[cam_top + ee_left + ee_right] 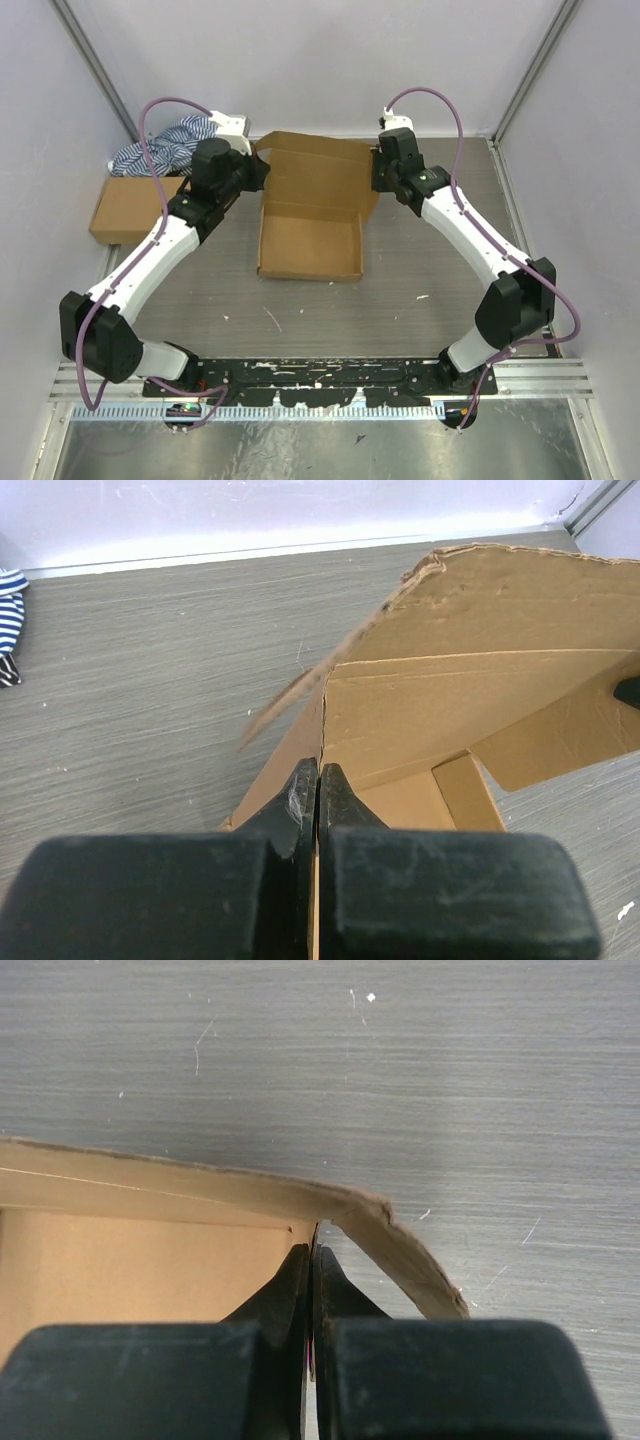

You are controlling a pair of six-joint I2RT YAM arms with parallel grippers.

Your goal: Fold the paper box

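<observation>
The paper box (pixel 310 215), plain brown corrugated cardboard, lies mid-table with its tray part near and its lid panel raised at the far side. My left gripper (pixel 262 172) is shut on the box's left wall edge; in the left wrist view its gripper (pixel 317 775) pinches the thin cardboard wall (pixel 322 710). My right gripper (pixel 378 172) is shut on the box's right edge; in the right wrist view its gripper (pixel 312 1257) clamps a side wall next to a curled flap (pixel 400 1250).
A sealed oblong brown carton (pixel 135 208) lies at the far left, with a blue-and-white striped cloth (pixel 170 145) behind it, also at the left edge of the left wrist view (pixel 8 620). White walls enclose the back and sides.
</observation>
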